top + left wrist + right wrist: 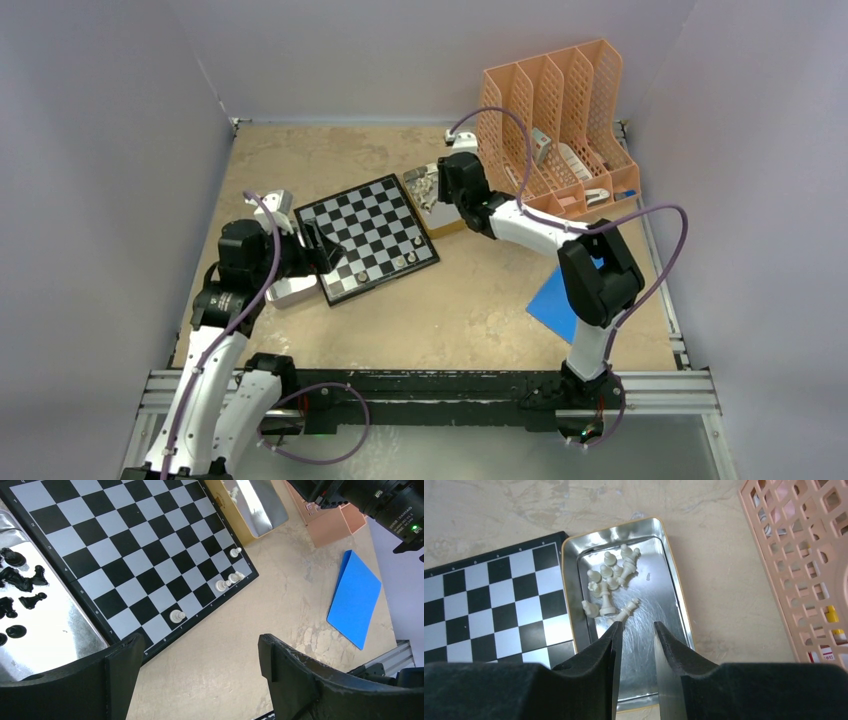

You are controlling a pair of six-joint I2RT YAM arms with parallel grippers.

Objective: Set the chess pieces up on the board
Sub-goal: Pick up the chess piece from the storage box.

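Right claw (637,626), barely parted and empty, may knock the tangled pale pieces (607,575) just ahead; left claw (200,642) spread wide.

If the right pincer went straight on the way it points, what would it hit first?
The right pincer would most likely meet the table top beyond the metal tray's far edge; depth is unclear.
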